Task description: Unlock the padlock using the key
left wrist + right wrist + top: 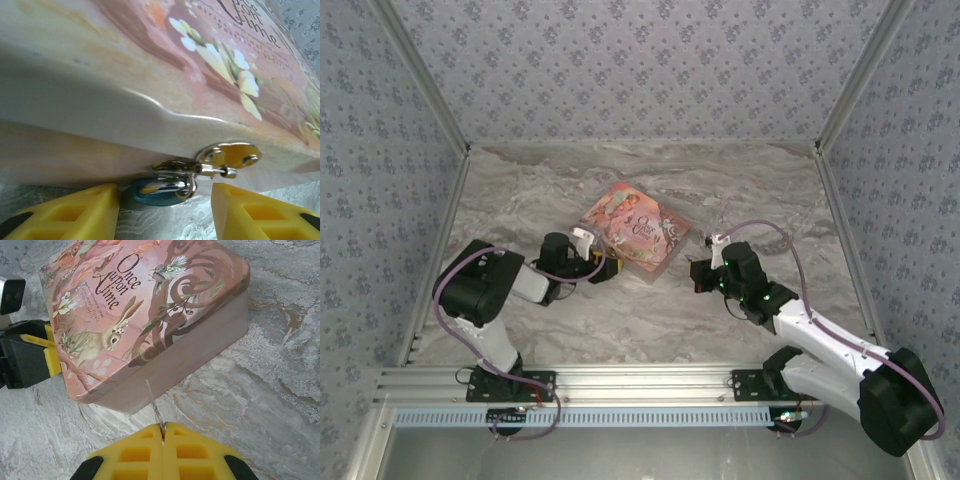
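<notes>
Left fingers astride the padlock

Padlock blurred; key sticking well out of right pincer

Dark curling script across the cover of the pink book-shaped box reads "Once Upon a Time". Several smaller printed lines sit just beneath that title, too fine and blurred to make out.

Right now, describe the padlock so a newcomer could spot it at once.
Find the pink book-shaped box on the marble table. At its edge, by a gold hasp, sits the padlock: tiny, teal, with a silver shackle, between yellow fingers.
</notes>
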### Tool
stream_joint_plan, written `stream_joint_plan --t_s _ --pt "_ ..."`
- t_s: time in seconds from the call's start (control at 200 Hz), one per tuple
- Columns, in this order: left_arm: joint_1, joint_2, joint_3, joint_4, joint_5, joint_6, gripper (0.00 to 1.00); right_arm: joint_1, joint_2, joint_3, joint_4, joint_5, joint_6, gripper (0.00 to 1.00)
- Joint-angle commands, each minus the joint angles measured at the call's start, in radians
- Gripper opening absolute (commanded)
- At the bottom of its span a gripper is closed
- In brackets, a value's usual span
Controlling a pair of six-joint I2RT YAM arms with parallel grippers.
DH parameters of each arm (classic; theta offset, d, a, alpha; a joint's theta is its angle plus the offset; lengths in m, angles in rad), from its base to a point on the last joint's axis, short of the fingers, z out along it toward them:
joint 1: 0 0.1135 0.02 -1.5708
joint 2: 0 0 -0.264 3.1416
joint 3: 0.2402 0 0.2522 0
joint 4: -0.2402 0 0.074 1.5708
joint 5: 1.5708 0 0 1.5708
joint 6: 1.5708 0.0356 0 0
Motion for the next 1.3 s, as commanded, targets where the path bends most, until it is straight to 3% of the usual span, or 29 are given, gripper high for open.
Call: stream_joint_plan --t_s 0.0,0.71,1.294 --pt "-0.021 -0.022 0.009 -0.006 0.013 0.006 0.51 -0.005 -0.016 -0.009 0.018 -0.007 -0.008 0.00" --pt "-0.054 -0.062 0.012 0.025 -0.107 -0.131 0.43 -0.005 -0.027 -0.020 0.026 -0.009 0.001 0.00" --pt "-0.091 -0.026 0.044 -0.028 -0.141 -0.129 0.39 -0.006 -0.030 -0.028 0.025 -0.007 0.003 0.00"
